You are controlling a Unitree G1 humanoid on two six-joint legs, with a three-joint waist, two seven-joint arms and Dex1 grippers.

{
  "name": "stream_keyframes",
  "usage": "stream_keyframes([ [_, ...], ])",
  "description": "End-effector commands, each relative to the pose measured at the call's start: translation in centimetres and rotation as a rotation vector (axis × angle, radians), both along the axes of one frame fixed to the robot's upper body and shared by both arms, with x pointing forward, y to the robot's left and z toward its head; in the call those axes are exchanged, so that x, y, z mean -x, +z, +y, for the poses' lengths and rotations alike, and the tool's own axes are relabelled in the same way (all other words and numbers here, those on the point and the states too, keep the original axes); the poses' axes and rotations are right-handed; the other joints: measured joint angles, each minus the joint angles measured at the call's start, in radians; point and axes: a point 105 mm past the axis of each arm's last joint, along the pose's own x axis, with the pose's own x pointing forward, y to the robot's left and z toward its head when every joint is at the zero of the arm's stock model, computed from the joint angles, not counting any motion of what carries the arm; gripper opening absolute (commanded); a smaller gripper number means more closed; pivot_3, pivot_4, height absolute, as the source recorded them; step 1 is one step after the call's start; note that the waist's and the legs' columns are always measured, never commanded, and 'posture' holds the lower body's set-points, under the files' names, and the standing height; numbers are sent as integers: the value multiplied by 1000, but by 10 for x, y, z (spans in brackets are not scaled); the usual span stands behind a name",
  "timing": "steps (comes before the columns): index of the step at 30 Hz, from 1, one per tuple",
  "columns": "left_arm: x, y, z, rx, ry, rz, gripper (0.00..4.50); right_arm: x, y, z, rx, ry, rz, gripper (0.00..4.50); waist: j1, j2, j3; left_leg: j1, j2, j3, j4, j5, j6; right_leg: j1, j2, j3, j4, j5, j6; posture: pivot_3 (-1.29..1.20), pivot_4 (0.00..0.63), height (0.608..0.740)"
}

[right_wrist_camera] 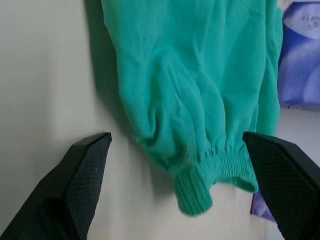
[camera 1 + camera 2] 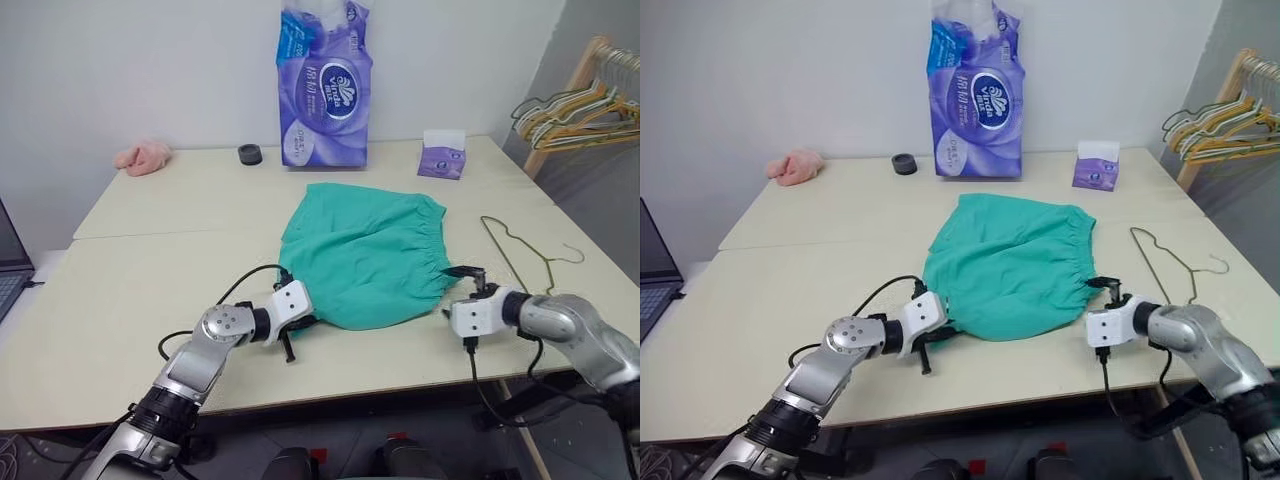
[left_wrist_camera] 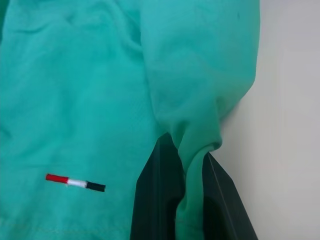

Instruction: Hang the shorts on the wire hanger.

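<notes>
On the table [image 2: 120, 290], toward its right half, the shorts [image 2: 365, 250] lie spread flat, waistband turned to the right edge and stopping well short of the near edge. At the far edge stands a purple tissue pack [image 2: 324, 85], with a small tissue box [image 2: 441, 155] to its right, a pink cloth [image 2: 143, 156] near the far left corner and a black ring [image 2: 250, 153] between cloth and pack. Beyond the right corner a rack holds bunched hangers [image 2: 575, 110].

The hanger [image 2: 520, 250] — thin olive wire — lies flat by the right edge, just beside the waistband but apart from it, hook pointing right.

The left gripper [image 3: 192, 200] is clenched on a fold of the shorts at their near-left hem; the wrist view shows cloth pinched between the two black fingers. The right gripper [image 1: 175, 190] stands released, jaws wide, with the near end of the waistband between them and not yet touched.

The step in hand looks like securing a second hold. To do it well, the right gripper should come in far enough to take the full elastic rather than its tip, then close firmly — a shallow bite on gathered elastic could slip once the shorts are lifted. The left pinch is thin too, so both arms should rise together, keeping the cloth taut toward the hanger.
</notes>
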Motion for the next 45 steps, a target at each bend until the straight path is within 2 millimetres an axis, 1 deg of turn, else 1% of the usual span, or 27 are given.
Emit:
stream_keyframes([
  [1,-3,20,-4,34,-19,-48,13,-14,1,8,26,24,-49,4500,-1,-1,0,0,0,0,0,0,0,0,0,0,0,0,0,-40,31,740],
  [2,-3,22,-4,37,-20,-46,13,-17,0,8,29,22,-52,4500,-1,-1,-1,0,0,0,0,0,0,0,0,0,0,0,-1,-39,28,740],
  [3,-3,23,-4,38,-22,-45,0,-20,1,9,23,16,-61,4124,-2,-1,-1,0,0,0,0,0,0,0,0,0,0,1,-1,-39,28,740],
  [4,-2,24,-3,36,-30,-40,0,-22,2,9,13,7,-61,3897,-1,-1,-1,0,0,0,0,0,0,0,0,0,0,2,-3,-39,28,740],
  [7,3,25,-2,30,-57,-17,0,-25,6,10,-28,-15,-59,2896,-1,-1,0,0,0,0,0,0,0,0,0,0,0,3,-5,-35,33,740],
  [11,18,24,5,0,-120,52,0,-23,16,17,-108,-15,-55,1489,-4,-1,0,0,0,0,0,0,0,0,0,0,1,3,-5,-44,37,740],
  [13,23,24,8,-11,-142,82,0,-21,20,21,-147,-16,-49,821,-5,-1,1,0,0,0,0,0,0,-1,0,0,1,2,-6,-51,49,740],
  [14,27,24,10,-21,-160,104,0,-19,21,23,-158,-11,-46,419,-5,-1,1,0,0,-1,0,0,0,-1,0,0,1,2,-6,-55,47,740],
  [15,32,23,12,-34,-181,127,0,-17,22,25,-175,-10,-39,167,-5,-1,1,0,0,-1,0,0,0,-1,0,0,1,2,-6,-55,47,740],
  [16,36,22,14,-48,-201,146,0,-14,23,27,-188,-8,-30,36,-5,-1,1,0,0,-1,0,0,0,-1,0,0,1,2,-6,-55,47,740],
  [18,46,21,19,-66,-240,199,0,-7,23,32,-199,14,-13,36,-5,0,2,0,1,-1,0,0,0,-1,0,0,1,2,-6,-65,52,740],
  [20,61,21,22,-73,-288,281,0,10,20,41,-210,63,36,36,-5,0,2,0,1,-1,0,0,0,-1,0,0,1,1,-6,-75,54,740],
  [21,71,20,23,-75,-316,331,0,22,17,45,-213,91,64,36,-6,0,2,0,1,-1,0,0,0,-1,0,0,1,-1,-2,-78,55,740],
  [23,82,19,23,-75,-342,387,0,36,15,48,-213,115,94,36,-6,0,3,0,1,-1,0,0,1,-1,0,0,1,-2,-1,-90,49,740],
  [24,87,19,23,-71,-353,414,0,42,14,47,-211,121,114,36,-5,1,3,0,1,-1,0,-1,1,-1,0,0,1,-2,0,-90,49,740],
  [26,102,19,22,-80,-397,472,0,61,11,38,-185,119,191,36,-4,2,4,0,0,0,0,-1,1,-1,0,0,1,-3,0,-95,51,740],
  [29,114,19,24,-97,-426,520,0,77,11,28,-162,108,255,36,-5,2,4,0,0,0,0,-1,1,0,-1,0,1,-3,1,-105,51,740],
  [35,127,19,28,-112,-451,566,0,89,14,11,-123,86,322,36,-7,2,5,0,1,0,0,-1,1,0,0,-1,1,-3,1,-104,47,740],
  [39,129,20,26,-93,-449,578,0,92,13,14,-132,99,353,36,-7,2,5,0,1,0,0,-1,0,0,0,-1,1,-4,1,-100,45,740],
  [45,139,21,24,-62,-470,615,0,98,11,21,-143,124,404,36,-6,1,5,0,1,0,0,-1,0,0,0,-1,1,-4,1,-95,44,740],
])
